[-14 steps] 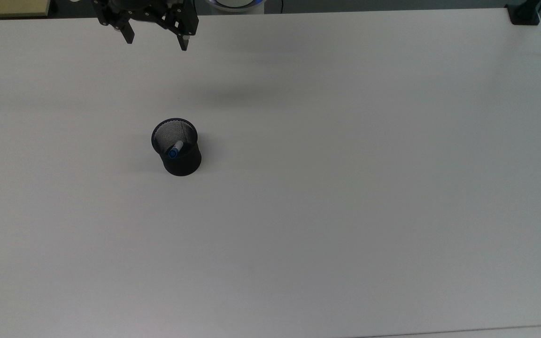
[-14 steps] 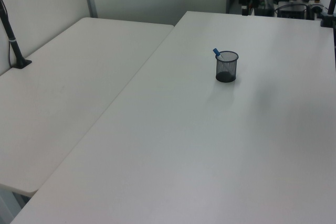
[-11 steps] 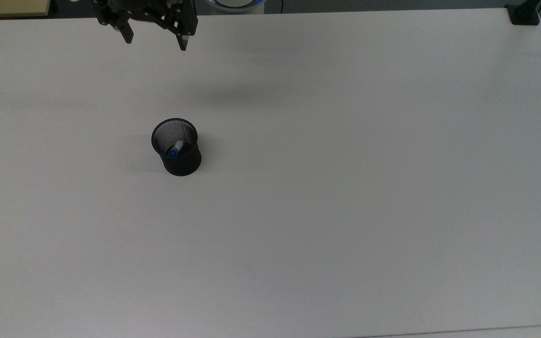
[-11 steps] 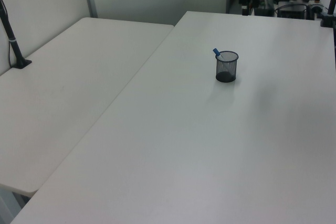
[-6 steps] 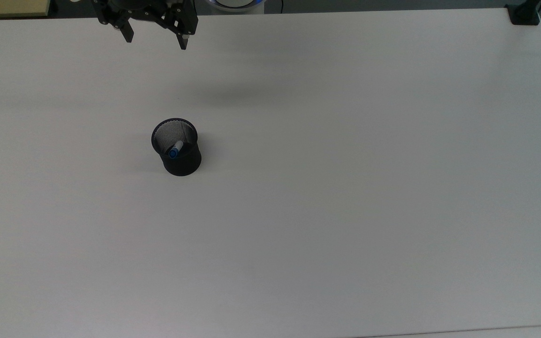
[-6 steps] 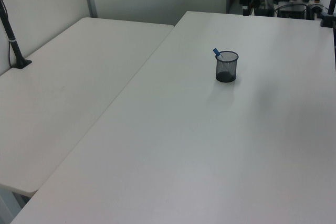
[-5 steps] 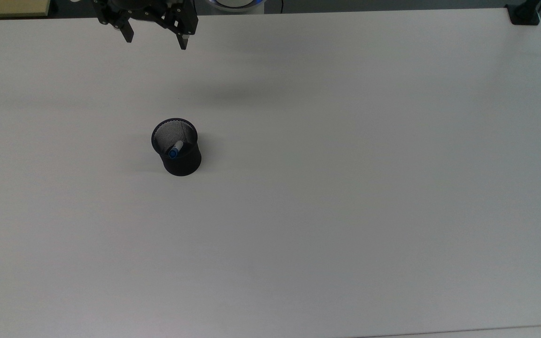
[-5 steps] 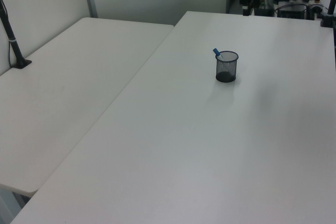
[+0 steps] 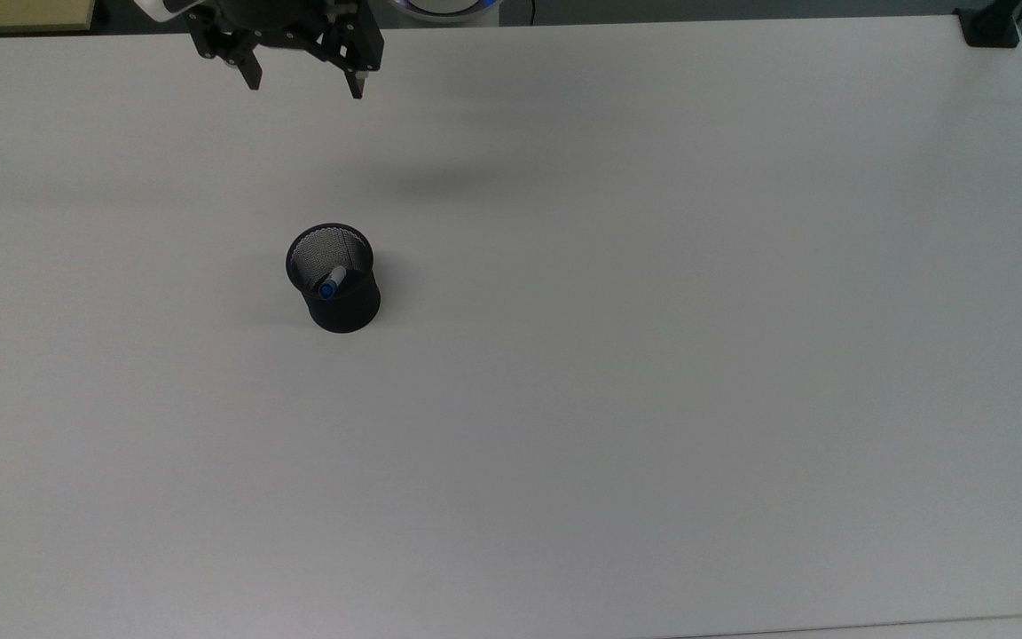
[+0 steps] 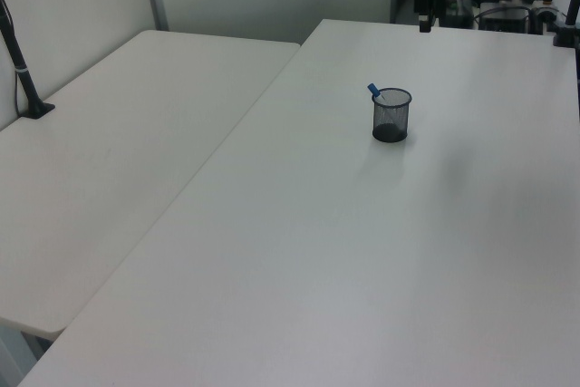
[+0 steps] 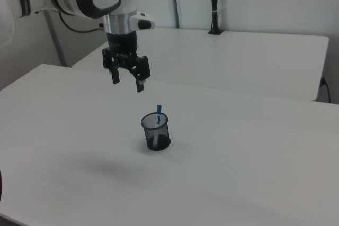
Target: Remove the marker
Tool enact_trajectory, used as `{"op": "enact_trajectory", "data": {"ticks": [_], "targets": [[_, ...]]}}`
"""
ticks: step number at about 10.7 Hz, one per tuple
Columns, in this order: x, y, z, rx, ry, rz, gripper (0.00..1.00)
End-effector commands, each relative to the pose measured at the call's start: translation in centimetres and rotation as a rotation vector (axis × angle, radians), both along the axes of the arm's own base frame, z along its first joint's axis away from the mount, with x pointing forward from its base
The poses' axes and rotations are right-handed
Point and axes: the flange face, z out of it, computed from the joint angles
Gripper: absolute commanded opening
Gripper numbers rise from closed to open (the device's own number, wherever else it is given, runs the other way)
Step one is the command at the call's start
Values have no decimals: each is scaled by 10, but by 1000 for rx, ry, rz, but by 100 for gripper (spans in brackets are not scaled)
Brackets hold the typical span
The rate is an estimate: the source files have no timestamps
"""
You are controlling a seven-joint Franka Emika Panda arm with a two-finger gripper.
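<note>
Near the top view's upper left, over the white worktop (image 9: 653, 355), tool (image 9: 305, 86) hangs w/ fingers spread, nothing held. Below and just rightward, well apart: marker (image 9: 331, 282) leaning inside black mesh cup (image 9: 334, 280), blue cap up.

Flat, even overhead light on the white table (image 9: 653, 355) — no glare, top view a bit dim and greyish toward its corners. Soft diffuse shadow smear on the table at top view's upper middle, plus a faint short shadow hugging the mesh cup (image 9: 334, 280) on the top view's right side. Left view is washed-out and soft with a cluttered, murky far edge — right view is brighter, a faint broad shadow left of the cup there.
</note>
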Motion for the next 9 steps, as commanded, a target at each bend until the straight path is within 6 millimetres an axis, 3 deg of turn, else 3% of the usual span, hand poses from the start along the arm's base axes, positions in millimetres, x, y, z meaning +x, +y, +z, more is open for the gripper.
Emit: {"op": "enact_trajectory", "data": {"ticks": [1,6,9], "targets": [[15,14,-25,-11,3,44,100],[47,0,-32,-63,-168,91,100],[78,11,-89,-86,-179,159,99]]}}
